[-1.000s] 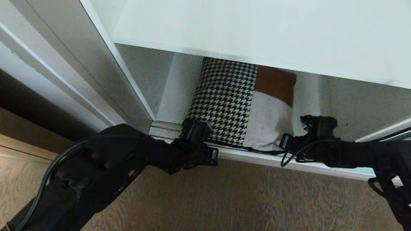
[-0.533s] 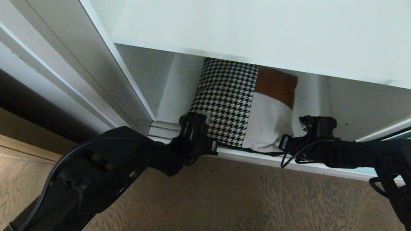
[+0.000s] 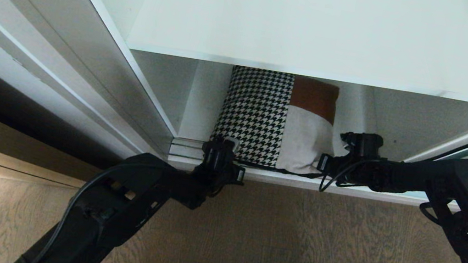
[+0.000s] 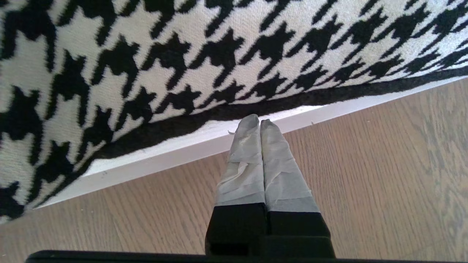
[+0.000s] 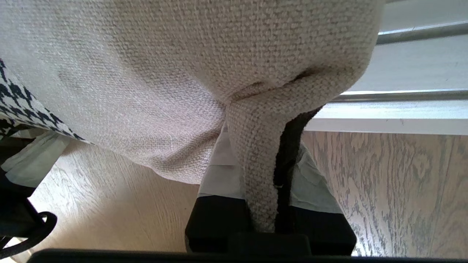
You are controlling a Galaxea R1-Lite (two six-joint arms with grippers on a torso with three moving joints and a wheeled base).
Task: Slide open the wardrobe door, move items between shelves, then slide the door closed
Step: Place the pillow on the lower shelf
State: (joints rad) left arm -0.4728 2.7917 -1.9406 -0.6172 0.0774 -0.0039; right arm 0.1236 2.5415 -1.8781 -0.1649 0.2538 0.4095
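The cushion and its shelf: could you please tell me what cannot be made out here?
- Cushion: its far part is hidden in the head view by the upper shelf.
- Lower shelf: what lies farther in is hidden the same way.
- Left gripper: shut at the cushion's hem; contact cannot be told.
- Right gripper: fingertips buried under the pinched cream corner.
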